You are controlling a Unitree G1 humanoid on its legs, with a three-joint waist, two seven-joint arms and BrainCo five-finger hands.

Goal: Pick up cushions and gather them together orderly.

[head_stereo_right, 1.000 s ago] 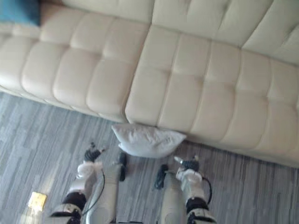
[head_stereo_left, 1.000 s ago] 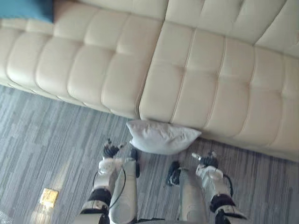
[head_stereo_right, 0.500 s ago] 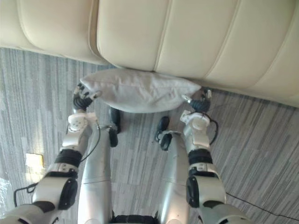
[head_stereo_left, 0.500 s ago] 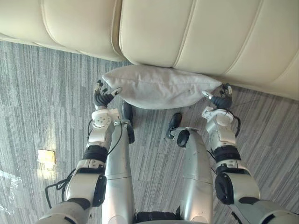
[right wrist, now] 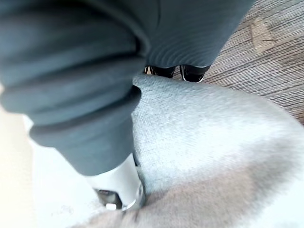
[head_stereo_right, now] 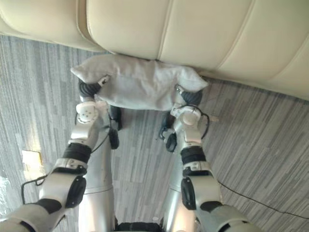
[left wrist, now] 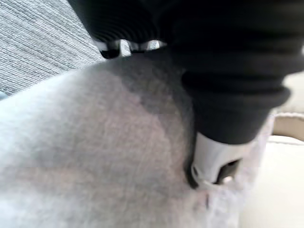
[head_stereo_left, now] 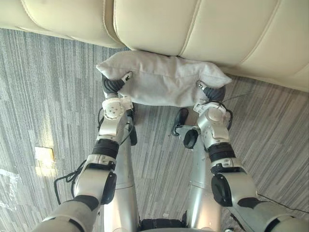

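A light grey cushion point(head_stereo_left: 164, 83) lies across the grey carpet, right against the base of the cream sofa point(head_stereo_left: 159, 24). My left hand point(head_stereo_left: 114, 87) holds its left end, with the thumb point(left wrist: 213, 161) pressed into the top of the fabric and the fingers tucked underneath. At the other end my right hand point(head_stereo_left: 214, 93) grips the same way. Its thumb point(right wrist: 118, 183) digs into the cushion point(right wrist: 204, 123) from above. Both ends of the cushion bunch up where the hands pinch it.
The sofa front runs along the far side, with a seam point(head_stereo_left: 110, 21) between two seat sections above the cushion. Striped grey carpet point(head_stereo_left: 48, 96) spreads to both sides. A small pale square point(head_stereo_left: 42, 155) lies on the floor at the left.
Both hands have moved in from beside the cushion's ends onto it, and their fingers have curled to grip it. The camera has dipped closer to the floor.
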